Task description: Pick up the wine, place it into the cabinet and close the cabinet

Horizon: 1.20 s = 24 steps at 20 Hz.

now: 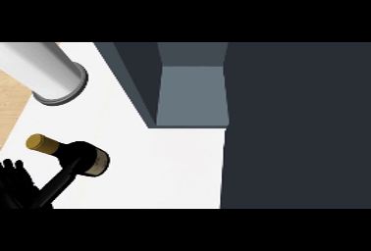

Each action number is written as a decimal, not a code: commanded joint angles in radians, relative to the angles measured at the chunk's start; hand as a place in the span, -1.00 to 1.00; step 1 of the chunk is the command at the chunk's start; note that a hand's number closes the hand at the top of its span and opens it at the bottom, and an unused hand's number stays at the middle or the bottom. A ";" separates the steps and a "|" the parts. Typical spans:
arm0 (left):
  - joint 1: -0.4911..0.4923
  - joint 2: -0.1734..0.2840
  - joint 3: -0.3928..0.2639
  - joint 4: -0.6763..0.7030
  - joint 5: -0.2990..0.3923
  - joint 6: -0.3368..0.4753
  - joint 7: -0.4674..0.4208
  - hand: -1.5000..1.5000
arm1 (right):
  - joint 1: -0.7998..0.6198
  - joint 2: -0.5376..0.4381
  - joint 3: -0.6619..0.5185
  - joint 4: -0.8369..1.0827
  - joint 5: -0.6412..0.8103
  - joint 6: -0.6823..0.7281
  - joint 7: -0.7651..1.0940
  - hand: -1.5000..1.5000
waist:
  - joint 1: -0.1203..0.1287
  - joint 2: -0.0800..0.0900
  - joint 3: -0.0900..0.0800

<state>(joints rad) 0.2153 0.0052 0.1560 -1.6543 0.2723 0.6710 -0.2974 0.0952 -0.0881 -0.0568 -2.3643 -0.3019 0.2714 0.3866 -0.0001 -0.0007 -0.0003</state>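
The wine bottle (81, 156) is black with a gold cap and a tan band, and it stands on the white counter at the lower left. My left hand (16, 186) shows at the lower left edge with its fingers straight and pointing up. A long black part of the hand, seemingly the thumb, stretches up to the bottle's lower side; I cannot tell whether it touches. The dark grey cabinet (138, 73) stands at the top centre with its inside (192, 93) exposed and nothing in it. Its door (297, 127) fills the right side. My right hand is out of sight.
A tall white cylinder (43, 68) on a grey base stands at the top left. A strip of wooden surface (14, 105) lies along the left edge. White counter (167, 166) stretches between the bottle and the cabinet door.
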 commanded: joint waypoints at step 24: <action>-0.225 0.021 0.125 0.688 0.252 -0.264 -0.417 -1.00 | -0.001 0.012 -0.026 0.011 -0.002 0.033 -0.009 -1.00 | -0.003 0.001 0.000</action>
<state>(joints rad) 0.0492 0.0095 0.2261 -1.1230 0.5004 0.4799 -0.6451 0.0894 -0.0766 -0.0718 -2.3683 -0.2890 0.2844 0.4006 -0.0023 -0.0003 -0.0003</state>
